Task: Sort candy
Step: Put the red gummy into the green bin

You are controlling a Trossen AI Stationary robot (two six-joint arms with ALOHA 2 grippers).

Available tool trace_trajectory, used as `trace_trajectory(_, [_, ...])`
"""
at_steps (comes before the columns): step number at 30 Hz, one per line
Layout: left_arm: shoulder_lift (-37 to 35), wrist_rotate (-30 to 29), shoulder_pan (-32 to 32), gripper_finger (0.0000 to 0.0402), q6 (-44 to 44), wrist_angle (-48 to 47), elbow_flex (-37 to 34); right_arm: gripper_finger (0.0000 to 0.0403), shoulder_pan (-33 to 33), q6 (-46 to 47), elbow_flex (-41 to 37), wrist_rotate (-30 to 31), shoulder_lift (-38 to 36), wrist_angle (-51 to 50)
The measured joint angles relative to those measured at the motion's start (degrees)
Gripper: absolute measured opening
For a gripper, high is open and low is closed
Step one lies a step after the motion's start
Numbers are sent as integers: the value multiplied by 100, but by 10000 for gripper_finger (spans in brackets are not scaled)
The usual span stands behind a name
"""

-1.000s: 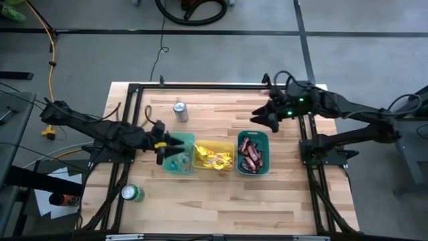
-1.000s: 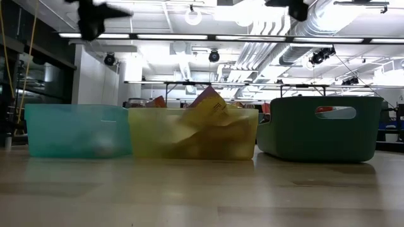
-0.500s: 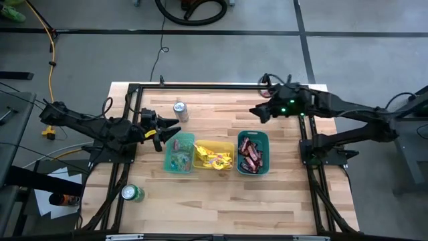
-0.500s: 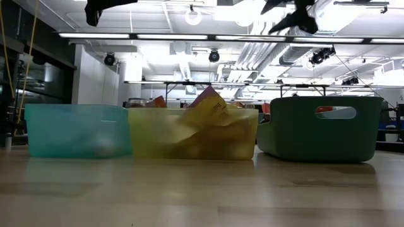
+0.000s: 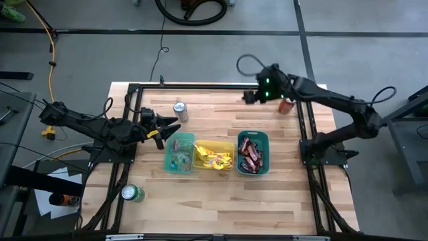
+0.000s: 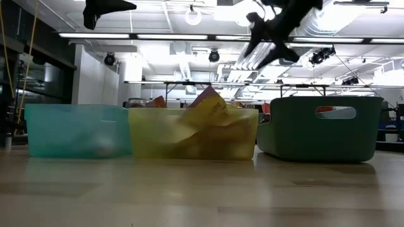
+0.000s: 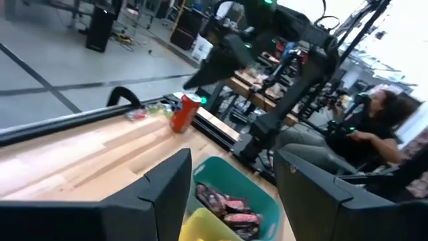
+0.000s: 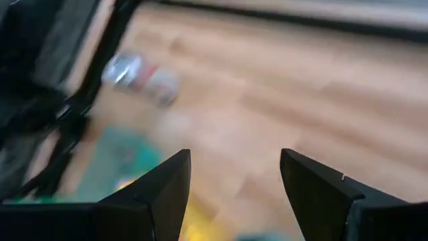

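A grey concrete floor point(image 5: 374, 40) surrounds the wooden table point(image 5: 221, 187). Long ceiling lights point(image 6: 158, 36) and silver ducting point(image 6: 315, 25) hang overhead; distant furniture is possibly workbenches.

bins: 3 – teal bin point(image 5: 178, 153), yellow bin point(image 5: 213, 155), green bin point(image 5: 253, 152) | soda cans: 3 – silver can point(image 5: 180, 110), red can point(image 5: 287, 104), green can point(image 5: 132, 194) | robot arms: 2 | candy: yellow packets and brown-and-red bars heaped, too many to count | persons: 1 point(image 7: 361, 130)
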Motion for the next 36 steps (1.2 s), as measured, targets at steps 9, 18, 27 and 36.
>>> trace_trajectory(9, [0,-375,0,200,-52,-305,0,226,-2036,-1421,230,189,1007,19])
trace_trajectory(18, [0,-1409,0,200,-901,-307,0,226,-3083,-2082,228,95,2511,0])
trace_trajectory(27, [0,-1458,0,200,-921,-359,0,226,-2853,-2158,228,668,3146,98])
trace_trajectory(36, [0,-1409,0,200,-938,-555,0,226,-2779,-2031,226,670,3390,-82])
